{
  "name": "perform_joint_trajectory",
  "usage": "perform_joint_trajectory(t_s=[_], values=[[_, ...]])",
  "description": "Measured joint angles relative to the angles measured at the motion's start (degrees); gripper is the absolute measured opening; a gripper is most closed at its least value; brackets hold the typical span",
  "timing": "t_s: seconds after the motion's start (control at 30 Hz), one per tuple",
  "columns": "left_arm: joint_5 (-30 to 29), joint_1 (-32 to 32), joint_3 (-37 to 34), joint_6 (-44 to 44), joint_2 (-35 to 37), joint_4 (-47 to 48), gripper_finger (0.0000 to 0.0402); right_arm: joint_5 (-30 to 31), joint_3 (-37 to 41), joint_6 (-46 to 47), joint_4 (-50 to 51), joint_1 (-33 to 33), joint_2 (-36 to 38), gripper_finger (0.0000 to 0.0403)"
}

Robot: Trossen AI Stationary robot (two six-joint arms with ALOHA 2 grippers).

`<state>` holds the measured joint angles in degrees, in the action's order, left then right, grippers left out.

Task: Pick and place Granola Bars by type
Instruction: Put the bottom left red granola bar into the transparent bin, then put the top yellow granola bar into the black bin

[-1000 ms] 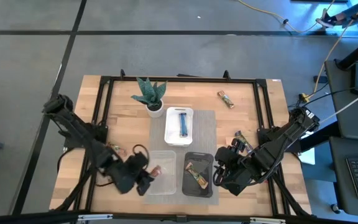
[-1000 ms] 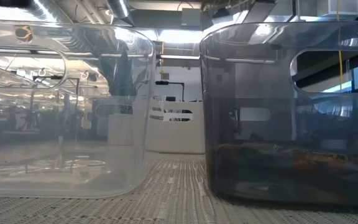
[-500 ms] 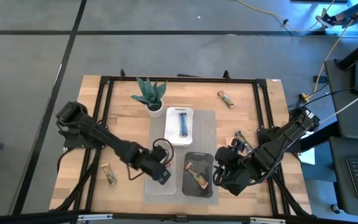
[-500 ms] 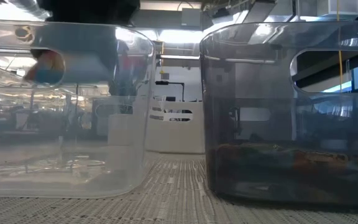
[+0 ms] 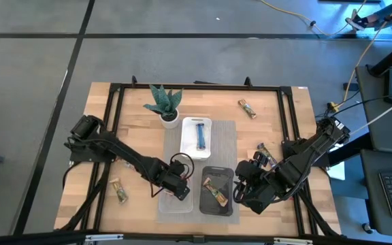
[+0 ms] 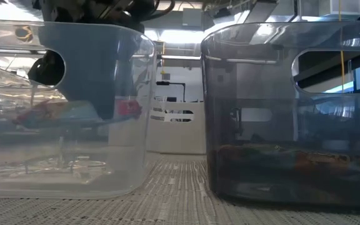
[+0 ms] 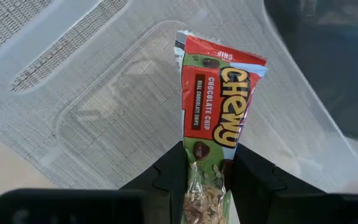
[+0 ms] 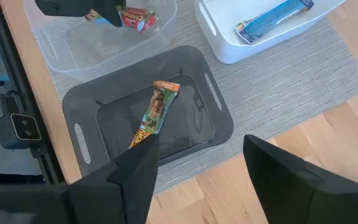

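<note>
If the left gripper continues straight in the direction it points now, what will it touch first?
Most likely the floor of the clear tray. The left gripper, shut on a red Chewy bar, points down into that tray, and nothing else lies in its line. The remaining depth is unclear.

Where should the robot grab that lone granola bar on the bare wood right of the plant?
Across its narrow middle, from straight above. The granola bar lies flat and slanted on the table, nothing beside it, so a hand turned to that slant could likely close on both long edges.
</note>
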<state>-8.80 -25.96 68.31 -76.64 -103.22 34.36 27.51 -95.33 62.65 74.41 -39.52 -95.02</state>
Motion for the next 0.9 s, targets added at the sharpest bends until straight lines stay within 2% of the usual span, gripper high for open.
perform_joint_trajectory(t_s=[0.33,0.63,0.73,0.9], values=[[1.03,-0.01,0.00,0.74,0.00,0.08,0.0103,-1.52,0.00,-0.35,0.00,0.01,0.00,0.0236],[1.07,-0.01,0.00,2.38,0.31,0.14,0.0159,-1.82,-0.02,-0.22,-3.74,0.02,0.00,0.0236],[0.14,-0.01,0.00,2.69,3.06,0.12,0.0170,-3.30,-0.01,0.36,-2.42,0.07,0.00,0.0236],[-4.95,-0.01,0.00,8.61,10.80,0.03,0.0174,-3.74,-0.02,7.96,6.21,1.90,0.00,0.0236]])
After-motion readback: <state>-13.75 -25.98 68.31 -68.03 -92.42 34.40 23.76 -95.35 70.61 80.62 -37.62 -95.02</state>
